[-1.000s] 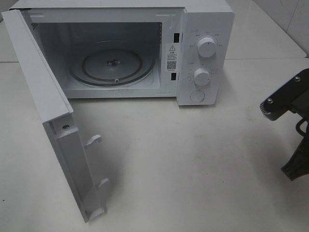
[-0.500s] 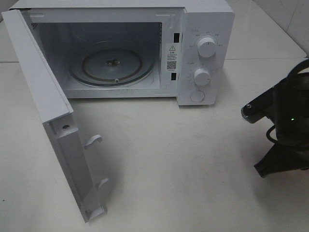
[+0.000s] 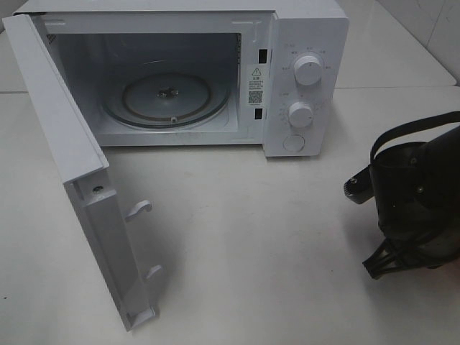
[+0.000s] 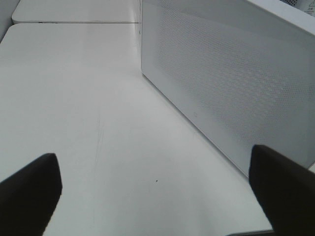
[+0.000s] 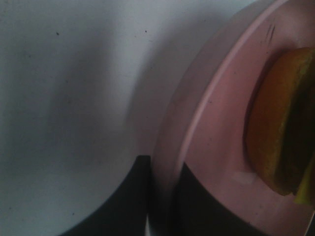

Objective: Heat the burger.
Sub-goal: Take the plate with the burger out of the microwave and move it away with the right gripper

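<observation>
A: The white microwave (image 3: pixel 302 72) sits on the pale, smooth surface (image 3: pixel 251 237), its door (image 3: pixel 79 180) swung wide, with two round knobs (image 3: pixel 307 70) and a round button (image 3: pixel 293 143) on the panel.

B: Inside there's just a clear glass turntable (image 3: pixel 167 99), round and shallow, nothing on it.

A: Over to the right hand (image 5: pixel 165 201). Its dark fingers (image 5: pixel 125 196) are nearly closed, pinching the raised rim of a smooth pink plate (image 5: pixel 216 128).

B: And there's the burger (image 5: pixel 280 128), a domed orange-tan bun lying on that plate, with a yellowish edge peeking out underneath.

A: From up high only the black right arm (image 3: pixel 417 201) shows, well to the right of the microwave.

B: The left hand (image 4: pixel 157 191)? Spread wide, holding nothing, beside the door's fine dotted mesh panel (image 4: pixel 231 83).
</observation>
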Controlling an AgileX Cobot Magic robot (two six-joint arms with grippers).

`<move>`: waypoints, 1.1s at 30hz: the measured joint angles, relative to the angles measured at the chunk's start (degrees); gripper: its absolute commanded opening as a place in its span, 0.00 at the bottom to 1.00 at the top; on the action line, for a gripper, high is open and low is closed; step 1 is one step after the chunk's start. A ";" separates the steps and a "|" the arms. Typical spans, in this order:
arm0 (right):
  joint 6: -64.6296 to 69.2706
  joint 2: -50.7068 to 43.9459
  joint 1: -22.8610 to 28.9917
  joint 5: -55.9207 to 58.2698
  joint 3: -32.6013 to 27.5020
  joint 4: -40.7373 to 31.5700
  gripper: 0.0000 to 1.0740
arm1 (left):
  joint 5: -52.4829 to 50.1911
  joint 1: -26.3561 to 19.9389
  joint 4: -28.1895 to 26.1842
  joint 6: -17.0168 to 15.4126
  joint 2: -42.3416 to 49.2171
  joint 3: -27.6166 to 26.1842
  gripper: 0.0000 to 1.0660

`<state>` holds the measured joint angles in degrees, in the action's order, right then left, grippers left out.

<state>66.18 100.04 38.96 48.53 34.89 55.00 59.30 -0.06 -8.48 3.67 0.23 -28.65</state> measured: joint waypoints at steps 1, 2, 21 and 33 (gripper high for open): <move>0.52 0.29 0.00 0.00 0.00 0.46 0.06 | 0.00 0.00 0.00 0.00 0.00 0.00 0.92; 0.52 0.29 0.00 0.00 0.00 0.46 0.06 | 0.00 0.00 0.00 0.00 0.00 0.00 0.92; 3.67 7.62 -9.11 -4.81 0.06 5.56 0.10 | 0.00 0.00 0.00 0.00 0.00 0.00 0.92; 3.67 8.77 -10.14 -4.58 0.29 6.59 0.38 | 0.00 0.00 0.00 0.00 0.00 0.00 0.92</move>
<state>69.84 108.80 28.82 43.95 35.18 61.59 59.30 -0.06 -8.48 3.67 0.23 -28.65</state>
